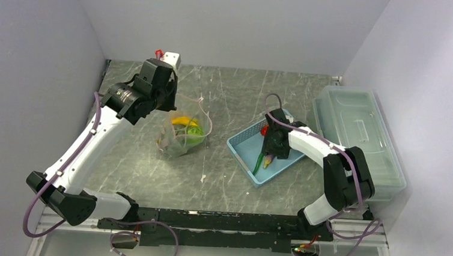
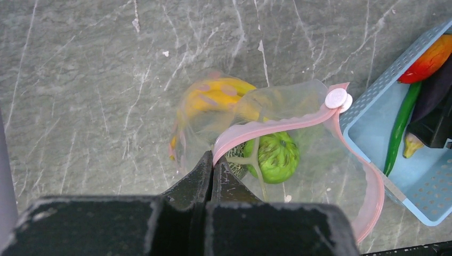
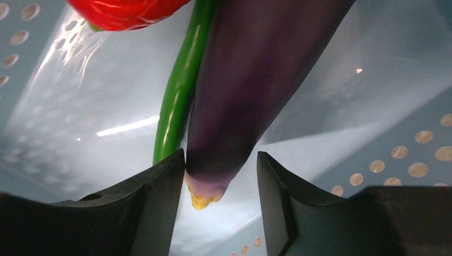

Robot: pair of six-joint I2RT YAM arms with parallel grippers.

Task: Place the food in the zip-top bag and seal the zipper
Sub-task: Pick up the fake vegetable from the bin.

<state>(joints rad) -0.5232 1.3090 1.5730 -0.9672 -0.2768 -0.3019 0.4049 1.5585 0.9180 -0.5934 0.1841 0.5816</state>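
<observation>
Eggplant [image 3: 256, 80] tip between the right tool's [image 3: 221, 160] parted jaws

Left arm [image 1: 84, 145] stretched forward, jaws pinched tight; right arm [image 1: 314, 144] bent, jaws apart

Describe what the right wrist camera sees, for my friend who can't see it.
The tip of a purple eggplant sits inside the right gripper, whose two black fingers stand apart around it. A long thin green pod lies beside the eggplant and a red toy vegetable peeks in at the top, all inside a light-blue basket with holes.
</observation>
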